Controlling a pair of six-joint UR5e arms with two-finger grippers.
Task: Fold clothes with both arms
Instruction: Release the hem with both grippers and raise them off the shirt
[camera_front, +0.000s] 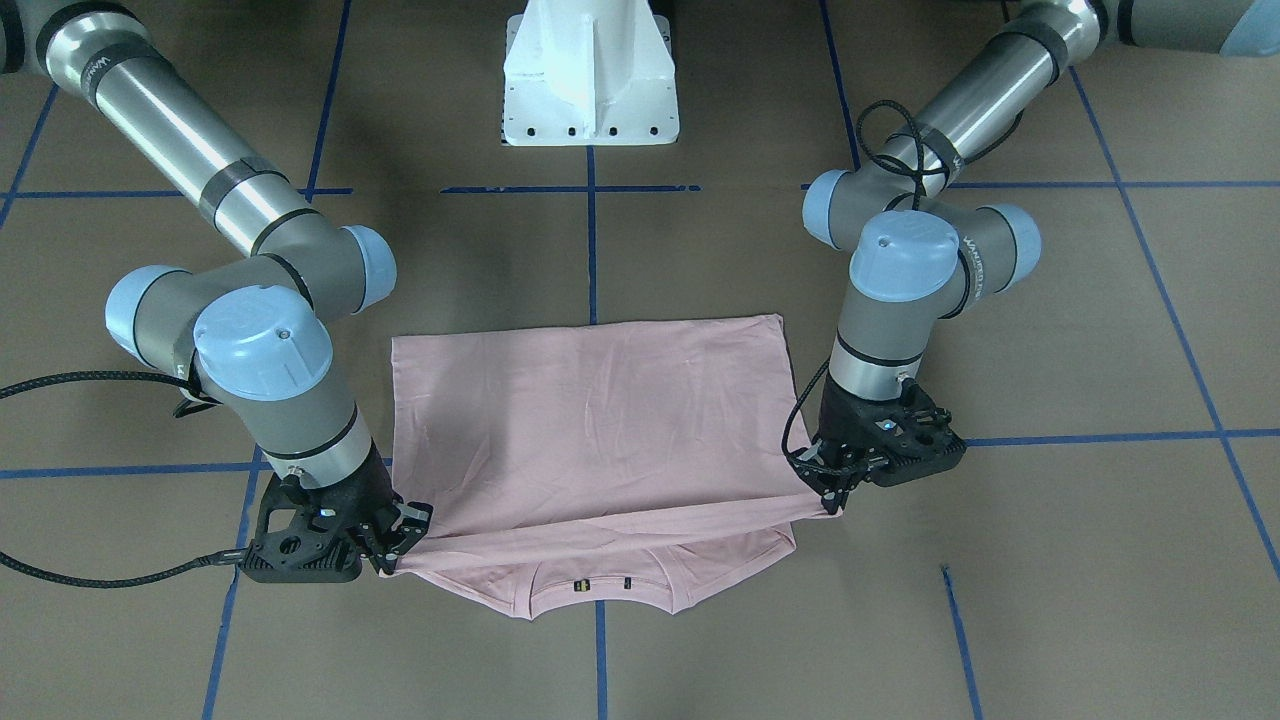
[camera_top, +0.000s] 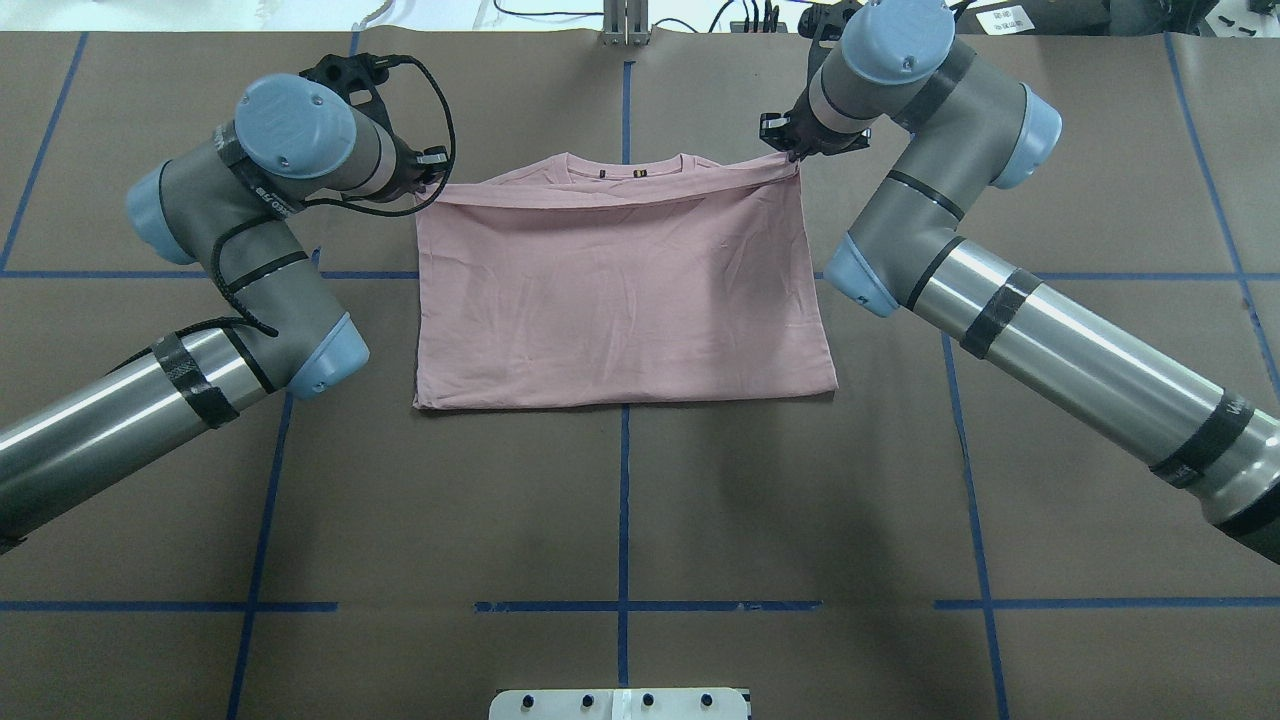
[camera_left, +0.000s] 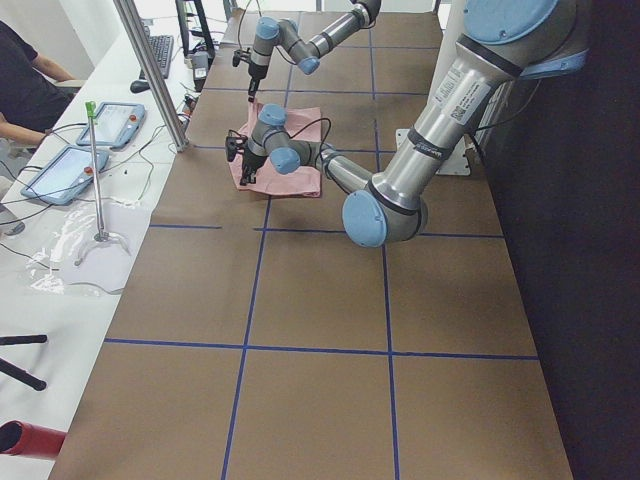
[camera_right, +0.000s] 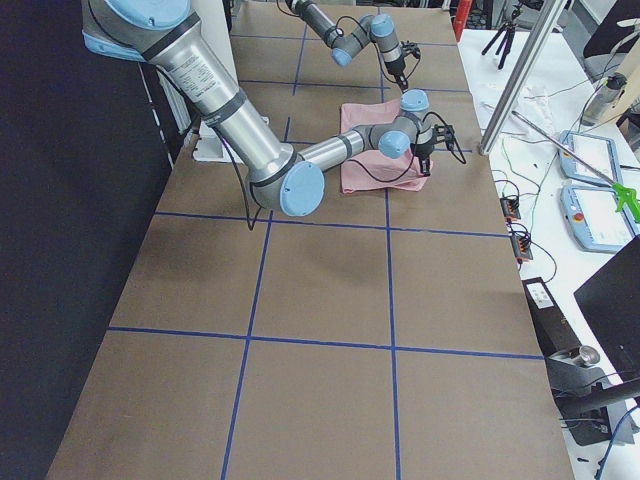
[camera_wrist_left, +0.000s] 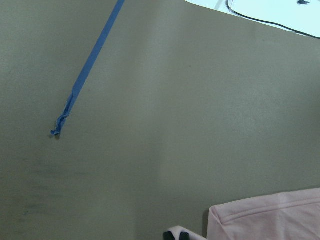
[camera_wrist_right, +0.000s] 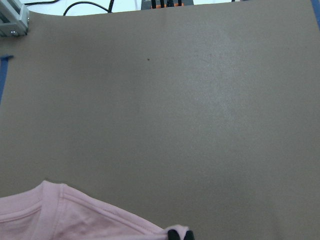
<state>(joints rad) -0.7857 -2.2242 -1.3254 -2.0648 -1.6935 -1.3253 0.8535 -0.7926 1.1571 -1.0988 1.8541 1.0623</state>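
Two corners of a pale pink T-shirt (camera_top: 620, 290) are pinched at once on the brown table (camera_top: 620, 560), straight out in front of the white pedestal base (camera_front: 590, 75). To the base's left, by the robot's own sides, the left arm (camera_top: 250, 210) reaches forward, and the left gripper (camera_front: 832, 503) is clamped on one corner of the shirt's doubled-over edge. The shirt lies centred ahead of the base, folded in half. Its top layer is drawn taut between the grippers, with the collar peeking out on the side farthest from the base. To the base's right, the right arm (camera_top: 950, 230) mirrors the pose, its right gripper (camera_front: 392, 562) closed on the opposite corner. Blue tape lines (camera_top: 623, 480) cross the table, one running out from the base under the shirt.
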